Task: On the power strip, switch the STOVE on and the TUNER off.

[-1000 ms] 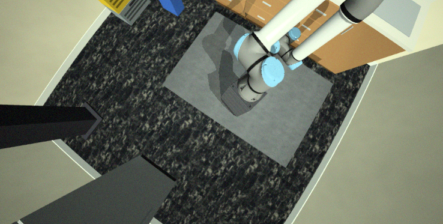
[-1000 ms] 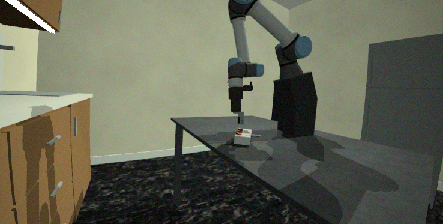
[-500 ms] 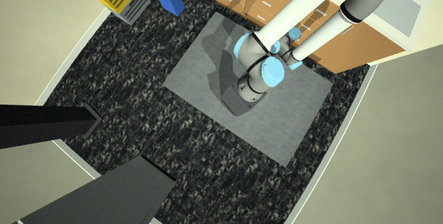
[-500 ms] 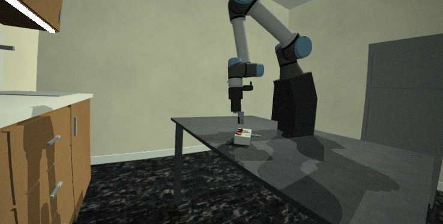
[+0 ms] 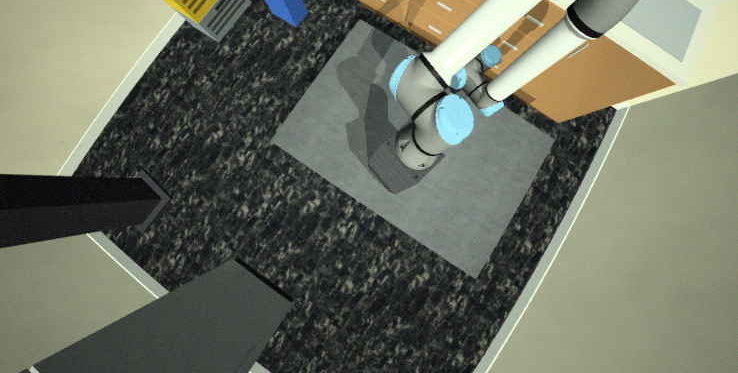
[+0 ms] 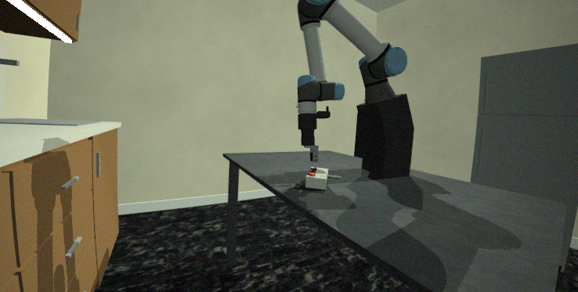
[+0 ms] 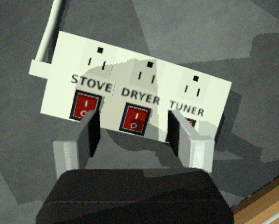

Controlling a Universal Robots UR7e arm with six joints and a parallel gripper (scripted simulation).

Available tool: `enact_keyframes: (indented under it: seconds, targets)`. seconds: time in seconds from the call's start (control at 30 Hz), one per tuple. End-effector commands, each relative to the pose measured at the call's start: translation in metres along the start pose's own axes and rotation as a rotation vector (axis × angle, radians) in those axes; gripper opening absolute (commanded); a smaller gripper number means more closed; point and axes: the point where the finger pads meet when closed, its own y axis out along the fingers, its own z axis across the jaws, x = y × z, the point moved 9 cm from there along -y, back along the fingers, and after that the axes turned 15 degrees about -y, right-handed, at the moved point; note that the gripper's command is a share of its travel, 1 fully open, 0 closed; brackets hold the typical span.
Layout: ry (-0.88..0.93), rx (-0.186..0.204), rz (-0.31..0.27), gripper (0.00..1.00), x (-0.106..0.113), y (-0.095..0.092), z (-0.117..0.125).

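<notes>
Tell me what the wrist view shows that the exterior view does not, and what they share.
Only the wrist view shows the labels STOVE, DRYER and TUNER, the red rockers under STOVE and DRYER, and the open gripper with its fingers straddling DRYER's. Only the exterior view shows the arm, its dark pedestal and the table's leg. Both show the white power strip flat on the grey table.

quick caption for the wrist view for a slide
Open, empty hand poised over the white power strip, its fingers straddling the DRYER switch.
</notes>
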Motion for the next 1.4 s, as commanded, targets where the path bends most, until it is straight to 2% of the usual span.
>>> enact_keyframes:
  seconds: [0.0,1.07,1.17,1.37]
  targets:
    - [0.000,0.000,-0.001,1.00,0.000,0.000,0.000]
    - [-0.010,-0.003,-0.001,1.00,-0.001,-0.002,0.001]
    - [-0.104,-0.028,-0.003,1.00,-0.009,-0.016,0.011]
    - [-0.430,-0.119,-0.007,1.00,-0.043,-0.067,0.041]
